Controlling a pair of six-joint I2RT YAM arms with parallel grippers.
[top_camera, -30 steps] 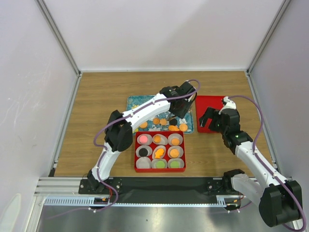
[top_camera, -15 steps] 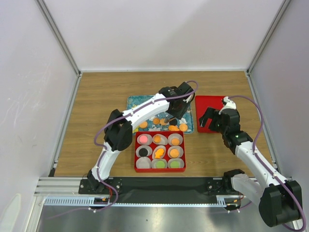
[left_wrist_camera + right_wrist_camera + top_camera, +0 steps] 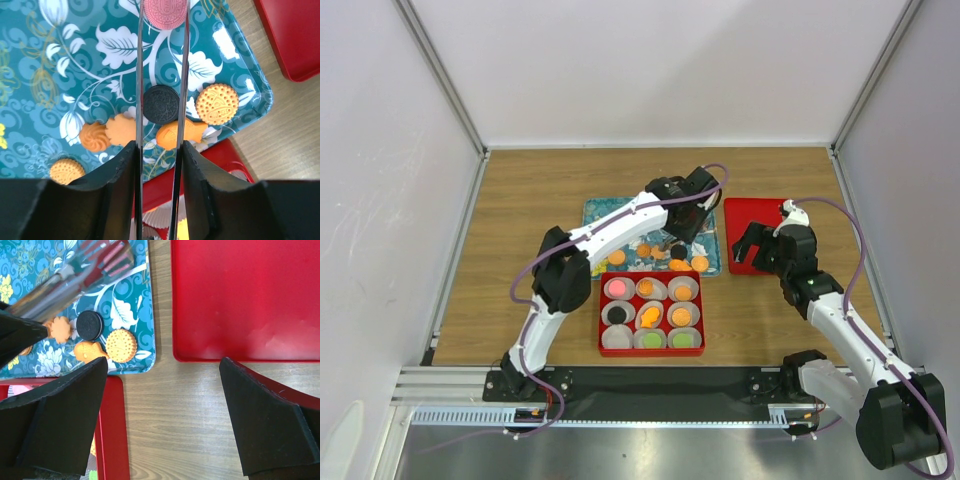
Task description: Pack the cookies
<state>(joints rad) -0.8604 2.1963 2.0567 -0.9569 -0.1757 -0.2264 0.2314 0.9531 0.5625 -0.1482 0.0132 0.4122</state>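
My left gripper (image 3: 674, 240) carries two thin metal blades. In the left wrist view they are shut on a pink cookie (image 3: 164, 12), held a little above the teal tray (image 3: 75, 65). Below it on the tray lie a black cookie (image 3: 161, 104) and several orange cookies (image 3: 216, 103). The red box (image 3: 651, 274) of white paper cups in front of the tray holds pink (image 3: 616, 288), orange (image 3: 648, 317), green (image 3: 651, 340) and black (image 3: 616, 314) cookies. My right gripper (image 3: 760, 245) is open and empty over the front left part of the red lid.
A flat red lid (image 3: 752, 225) lies right of the tray and fills the top right of the right wrist view (image 3: 245, 295). The box's red edge (image 3: 112, 430) is at the right gripper's lower left. Grey walls enclose the wooden table.
My left wrist has shifted slightly to the left over the tray. The right arm has not moved.
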